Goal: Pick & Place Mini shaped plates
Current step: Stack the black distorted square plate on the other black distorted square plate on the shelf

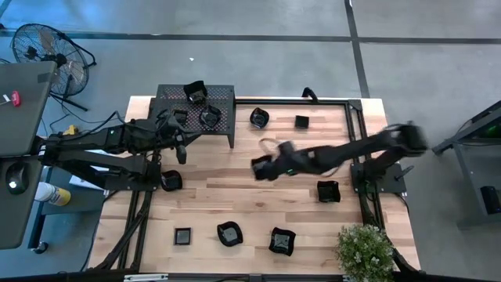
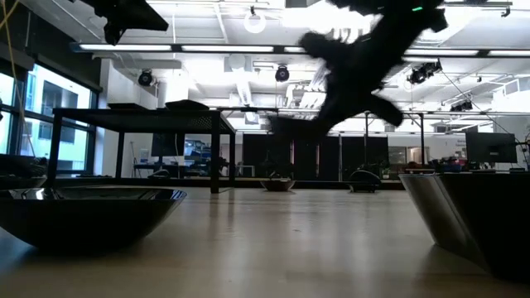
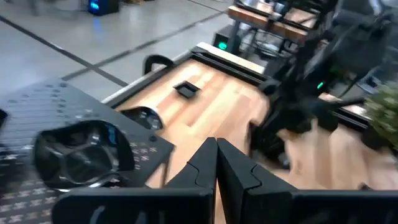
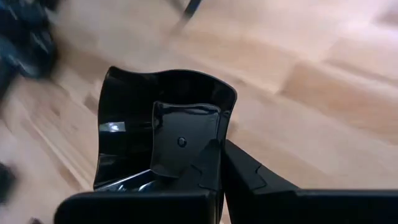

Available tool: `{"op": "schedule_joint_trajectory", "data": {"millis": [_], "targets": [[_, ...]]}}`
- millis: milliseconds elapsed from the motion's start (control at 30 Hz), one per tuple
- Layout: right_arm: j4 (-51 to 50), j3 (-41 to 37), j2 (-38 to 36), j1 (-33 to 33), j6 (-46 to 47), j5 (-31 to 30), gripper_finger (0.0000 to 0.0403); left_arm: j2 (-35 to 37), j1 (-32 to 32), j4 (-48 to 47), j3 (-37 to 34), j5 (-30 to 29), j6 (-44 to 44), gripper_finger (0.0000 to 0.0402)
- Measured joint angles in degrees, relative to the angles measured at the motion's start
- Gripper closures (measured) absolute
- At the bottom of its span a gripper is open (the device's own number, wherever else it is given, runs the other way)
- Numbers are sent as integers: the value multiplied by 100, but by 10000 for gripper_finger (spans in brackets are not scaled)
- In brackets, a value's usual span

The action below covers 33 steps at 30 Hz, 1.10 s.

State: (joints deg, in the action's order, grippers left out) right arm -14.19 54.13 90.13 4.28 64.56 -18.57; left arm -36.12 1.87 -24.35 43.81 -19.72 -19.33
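Note:
Several small glossy black plates lie scattered on the wooden table, among them a round one and small square ones. More sit on the black perforated rack, such as one. My right gripper is over the table's middle, shut on a wavy-edged plate. My left gripper hovers shut and empty just in front of the rack's near edge. My right gripper pinches the wavy-edged plate by its rim, at one side of the dish, one finger on the inner face and one outside. The plate is lifted clear of the table and stands tilted beyond the fingers, its hollow facing the wrist camera.
A potted plant stands at the near right corner. Black frame rails run along the table's right and far sides. A fan and a desk are off to the left. Bare wood lies between the scattered plates in the middle.

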Motion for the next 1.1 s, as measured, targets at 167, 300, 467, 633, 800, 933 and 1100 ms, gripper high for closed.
{"op": "schedule_joint_trajectory", "data": {"millis": [167, 300, 467, 633, 800, 933, 1100], "targets": [[-25, 1282, 1562, -24, -807, 394, 402, 0, 0, -215, 0, 249, -1, 401], [-28, 2173, 2461, -192, -1453, 887, 402, 0, 0, -474, 0, 315, 0, 401], [-9, 3035, 3168, -393, -1976, 1237, 402, -26, 0, -658, 0, 317, -43, 401], [-26, 3536, 3429, -550, -2450, 1658, 394, -133, 0, -896, 4, 392, -175, 401], [-144, 3690, 3257, -675, -2915, 1902, 344, -440, -2, -1104, 4, 694, -690, 401], [-484, 3698, 2907, -815, -3224, 2158, 304, -844, -2, -1137, 4, 745, -1027, 401], [-1518, 3695, 2376, -843, -3877, 1903, 311, -1495, -2, -1193, 9, 848, -1419, 401]]}}
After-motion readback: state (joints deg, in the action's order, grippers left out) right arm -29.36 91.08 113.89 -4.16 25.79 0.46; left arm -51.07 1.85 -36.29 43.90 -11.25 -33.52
